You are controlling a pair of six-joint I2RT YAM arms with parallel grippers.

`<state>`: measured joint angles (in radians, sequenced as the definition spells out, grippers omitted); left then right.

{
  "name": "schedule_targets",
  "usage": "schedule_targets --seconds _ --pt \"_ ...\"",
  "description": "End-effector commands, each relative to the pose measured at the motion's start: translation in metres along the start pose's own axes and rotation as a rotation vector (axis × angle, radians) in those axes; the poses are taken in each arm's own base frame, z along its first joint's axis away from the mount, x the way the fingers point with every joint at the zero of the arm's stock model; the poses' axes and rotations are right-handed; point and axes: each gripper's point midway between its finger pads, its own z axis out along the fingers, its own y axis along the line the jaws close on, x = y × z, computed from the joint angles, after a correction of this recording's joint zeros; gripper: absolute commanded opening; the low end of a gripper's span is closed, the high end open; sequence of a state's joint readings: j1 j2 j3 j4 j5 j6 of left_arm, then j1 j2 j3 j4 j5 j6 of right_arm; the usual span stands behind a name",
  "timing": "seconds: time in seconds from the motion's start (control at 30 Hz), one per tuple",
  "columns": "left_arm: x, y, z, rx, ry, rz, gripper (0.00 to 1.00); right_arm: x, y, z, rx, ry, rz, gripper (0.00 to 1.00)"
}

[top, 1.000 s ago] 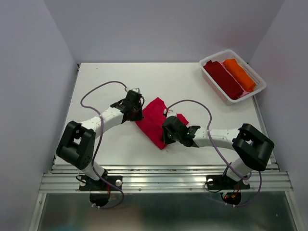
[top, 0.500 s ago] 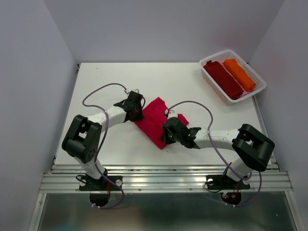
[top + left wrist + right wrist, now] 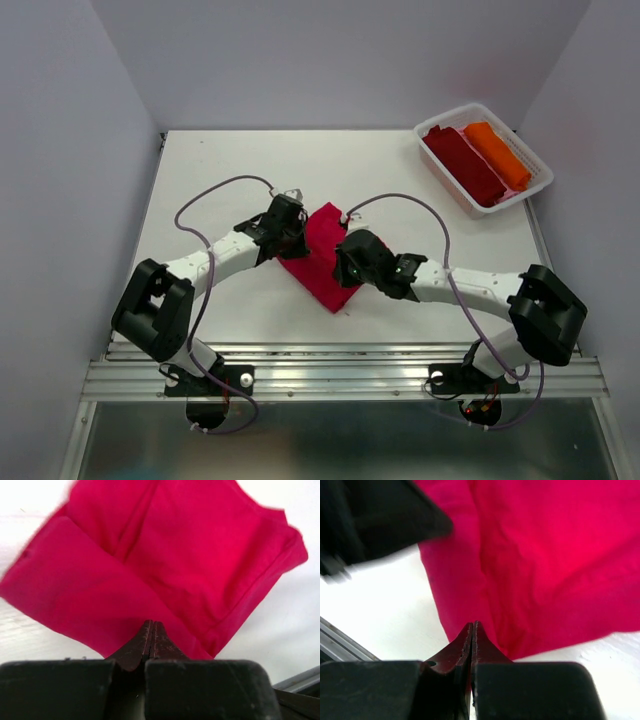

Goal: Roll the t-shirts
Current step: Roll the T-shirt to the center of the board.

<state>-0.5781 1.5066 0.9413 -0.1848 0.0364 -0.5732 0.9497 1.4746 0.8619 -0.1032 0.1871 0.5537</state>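
A bright red t-shirt (image 3: 322, 268) lies bunched into a narrow folded shape on the white table (image 3: 220, 170) between my two arms. My left gripper (image 3: 293, 232) is at its left edge; in the left wrist view its jaws (image 3: 151, 625) are pressed together on the cloth's (image 3: 200, 565) near edge. My right gripper (image 3: 346, 262) is at the shirt's right side, its jaws (image 3: 472, 625) likewise shut at the hem of the red cloth (image 3: 560, 565). A dark maroon t-shirt (image 3: 465, 165) and an orange t-shirt (image 3: 497, 155) lie rolled in the basket.
The white slatted basket (image 3: 516, 197) stands at the far right corner of the table. Grey walls close in the left, back and right sides. A metal rail (image 3: 340, 375) runs along the near edge. The left arm's dark body (image 3: 370, 520) shows in the right wrist view.
The right gripper has moved up, carrying the shirt's right part over, so the cloth is narrower. The left gripper has shifted slightly right and its elbow has dropped.
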Motion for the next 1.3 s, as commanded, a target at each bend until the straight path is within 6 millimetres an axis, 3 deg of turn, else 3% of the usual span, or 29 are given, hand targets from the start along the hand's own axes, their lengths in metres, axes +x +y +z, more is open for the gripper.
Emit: schedule_targets --seconds 0.0,0.13,0.33,0.73,0.83,1.13,1.27 --pt "0.018 -0.007 -0.004 0.044 0.038 -0.020 0.00 -0.026 0.020 0.006 -0.048 -0.062 0.015 0.01" --pt "0.029 0.002 0.004 0.018 0.064 -0.019 0.00 -0.026 0.030 0.017 -0.080 -0.050 0.029 0.01" --pt "0.030 0.003 0.015 0.019 0.069 -0.020 0.00 -0.014 0.026 0.029 -0.055 -0.015 0.050 0.01" --pt "0.015 -0.012 0.039 0.036 0.071 0.007 0.00 -0.038 0.032 0.001 -0.084 -0.102 0.030 0.01" --pt "0.013 -0.015 0.041 0.043 0.071 0.007 0.00 -0.028 0.034 0.005 -0.088 -0.076 0.019 0.01" --pt "0.005 -0.018 0.035 0.043 0.049 0.019 0.00 0.038 -0.003 0.049 0.050 0.083 0.020 0.01" --pt "-0.007 -0.017 0.021 0.025 0.005 0.025 0.00 0.059 -0.026 0.059 0.122 0.127 0.054 0.01"
